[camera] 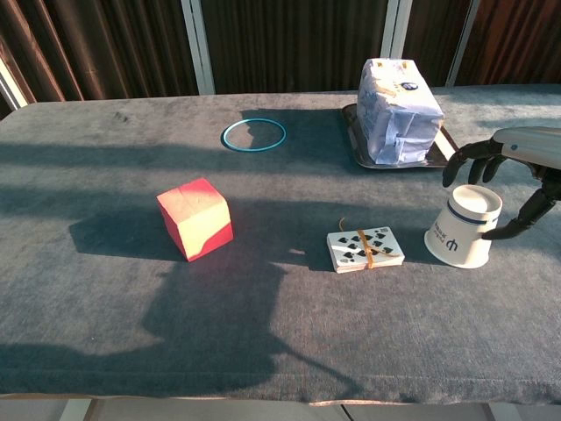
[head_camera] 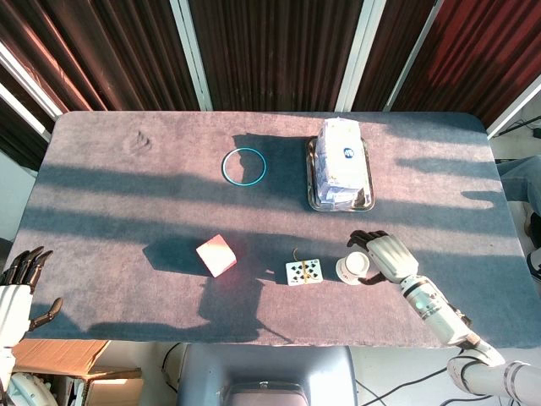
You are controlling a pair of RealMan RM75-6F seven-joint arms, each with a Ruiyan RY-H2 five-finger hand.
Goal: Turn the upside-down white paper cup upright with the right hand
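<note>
Head view: white paper cup (head_camera: 352, 268) stands near the grey felt worktop's (head_camera: 127, 194) front edge, just right of a banded card deck (head_camera: 303, 271); right hand (head_camera: 382, 255) half-closed around it, holding nothing.

Chest view: cup tapers upward, base up, dark band and logo; fingers (camera: 465, 160) arch around without gripping.

Grey table (head_camera: 110, 211): cup (head_camera: 352, 267), cards (head_camera: 303, 271), cube (head_camera: 215, 255), ring (head_camera: 243, 166), tray (head_camera: 314, 190).

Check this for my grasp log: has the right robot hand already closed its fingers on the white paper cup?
No. In the chest view the right robot hand hovers around the white paper cup, fingers half-closed and clear of its wall.
</note>
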